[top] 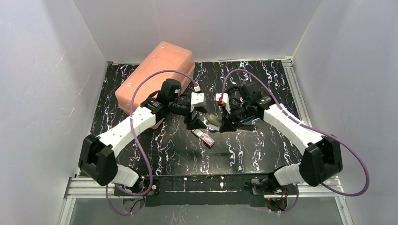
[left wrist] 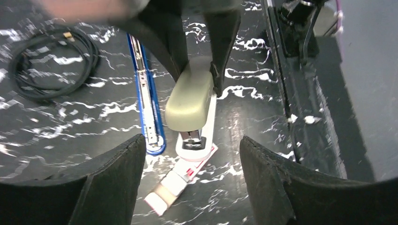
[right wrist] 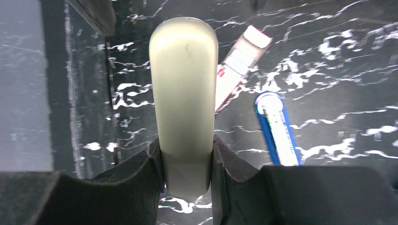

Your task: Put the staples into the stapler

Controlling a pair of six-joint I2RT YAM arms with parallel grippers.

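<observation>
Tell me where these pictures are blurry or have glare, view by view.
Top external: evenly lit, no harsh glare, though the staples box is small and soft. Left wrist: a pinkish out-of-focus smear covers the top left corner; the stapler is sharp. Right wrist: the stapler fills the middle, fairly sharp; white veins on the table look slightly smeared at the right.

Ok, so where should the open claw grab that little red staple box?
Probably from straight above, pinching the staple box across its two long sides, near the pale end that pokes out past the stapler. It lies flat on the table, so only its top and thin edges are free. The left claw hangs open above it.
</observation>
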